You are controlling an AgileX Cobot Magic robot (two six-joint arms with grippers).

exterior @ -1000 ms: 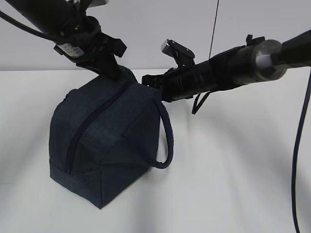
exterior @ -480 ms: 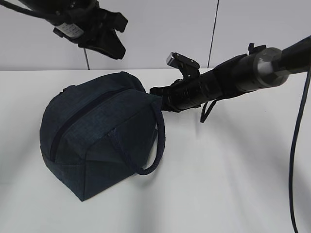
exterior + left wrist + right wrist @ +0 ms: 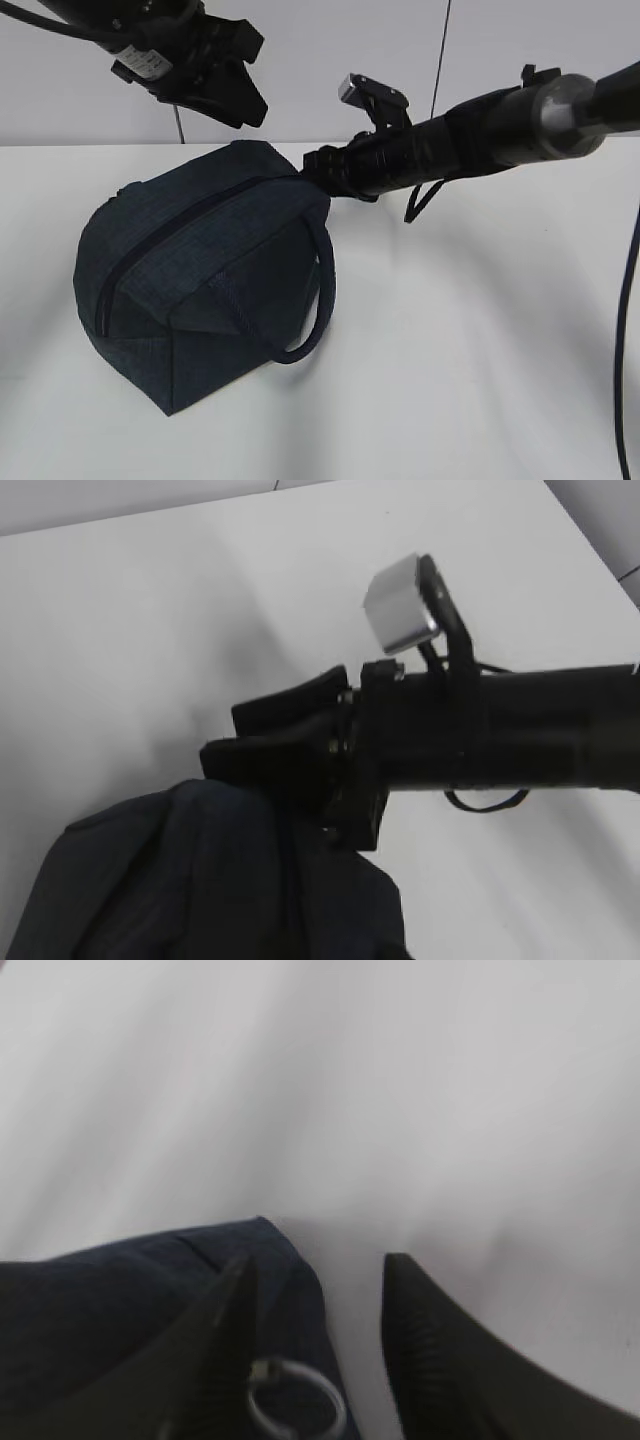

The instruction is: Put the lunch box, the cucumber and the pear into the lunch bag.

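The dark navy lunch bag (image 3: 200, 290) rests on the white table with its zipper (image 3: 170, 230) closed. It also shows in the left wrist view (image 3: 200, 880) and the right wrist view (image 3: 120, 1300). My right gripper (image 3: 310, 170) is open at the bag's top right end. In the right wrist view the right gripper (image 3: 318, 1260) has the metal ring pull (image 3: 297, 1400) lying between its fingers, close to the left one. My left gripper (image 3: 248, 80) hangs above the bag, apart from it, and looks open. The lunch box, cucumber and pear are out of view.
A rope handle (image 3: 325, 290) loops down the bag's right side. The white table (image 3: 480, 350) stretches to the right and front of the bag. A pale wall with a vertical seam (image 3: 440, 60) stands behind. A black cable (image 3: 625, 330) hangs at the right edge.
The left gripper let go of the bag's top and rose. The bag dropped and settled lower and more to the left on the table. The right gripper opened and stayed at the bag's top end.
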